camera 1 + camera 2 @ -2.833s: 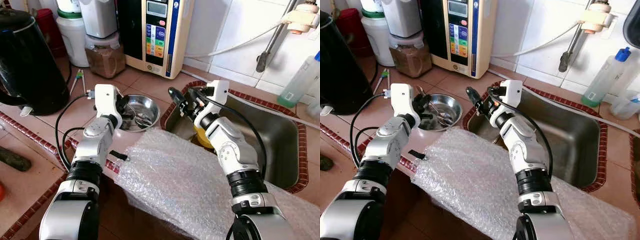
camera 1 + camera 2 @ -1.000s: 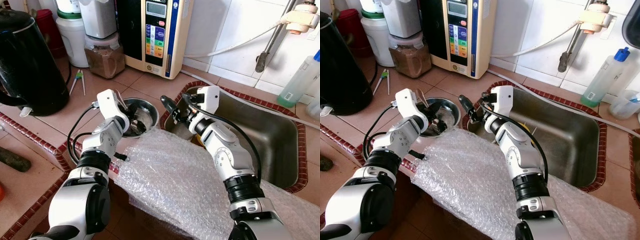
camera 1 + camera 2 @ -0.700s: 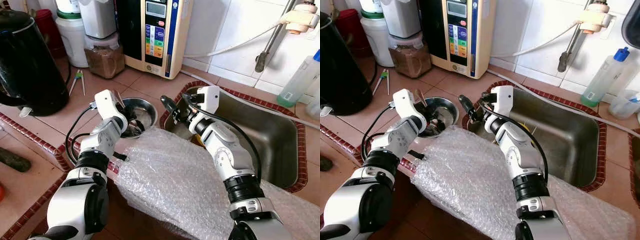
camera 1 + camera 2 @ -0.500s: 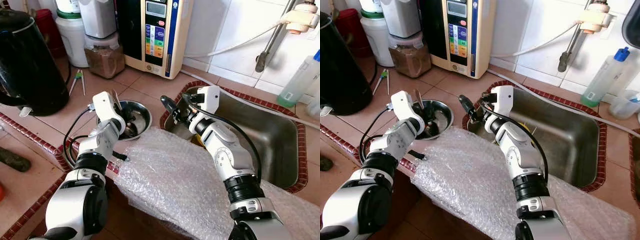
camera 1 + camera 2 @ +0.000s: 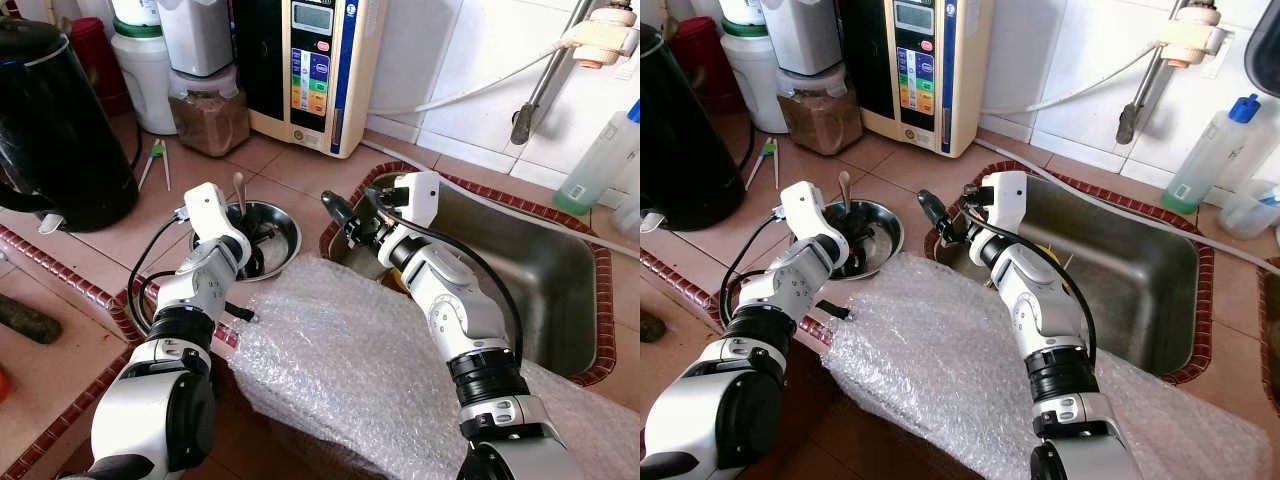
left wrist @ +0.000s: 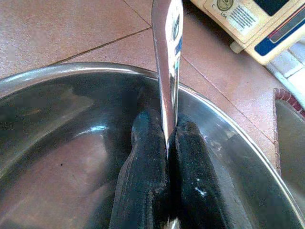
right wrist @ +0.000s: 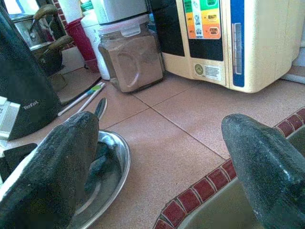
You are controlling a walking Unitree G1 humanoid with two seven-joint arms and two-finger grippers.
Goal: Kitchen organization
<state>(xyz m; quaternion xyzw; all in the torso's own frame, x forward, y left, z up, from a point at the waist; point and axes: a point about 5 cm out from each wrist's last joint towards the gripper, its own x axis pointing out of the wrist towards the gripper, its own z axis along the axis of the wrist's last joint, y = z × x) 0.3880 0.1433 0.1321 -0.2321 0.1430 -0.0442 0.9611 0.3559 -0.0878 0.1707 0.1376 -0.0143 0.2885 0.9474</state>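
Observation:
A shallow steel bowl (image 5: 283, 222) sits on the tiled counter, left of the sink (image 5: 560, 265). My left gripper (image 5: 250, 240) reaches into it and is shut on a metal spoon (image 5: 238, 187), whose handle stands upright above the rim. In the left wrist view both black fingers (image 6: 147, 167) pinch the spoon (image 6: 167, 57) inside the bowl (image 6: 57, 71). My right gripper (image 5: 350, 220) hovers open over the sink's near-left corner, with nothing between its fingers (image 7: 52, 171); the bowl (image 7: 114, 157) lies beyond it.
A bubble wrap sheet (image 5: 350, 370) drapes over the counter's front edge. A black kettle (image 5: 50, 120) stands at the left. A jar of brown powder (image 5: 210, 110), a water purifier (image 5: 310, 70) and a clear bottle (image 5: 600, 160) line the back. Something yellow (image 5: 405, 275) lies in the sink.
The left gripper has tipped the spoon upright, and the bowl has slid slightly left. The right gripper moved left toward the sink's corner early on, then stayed still.

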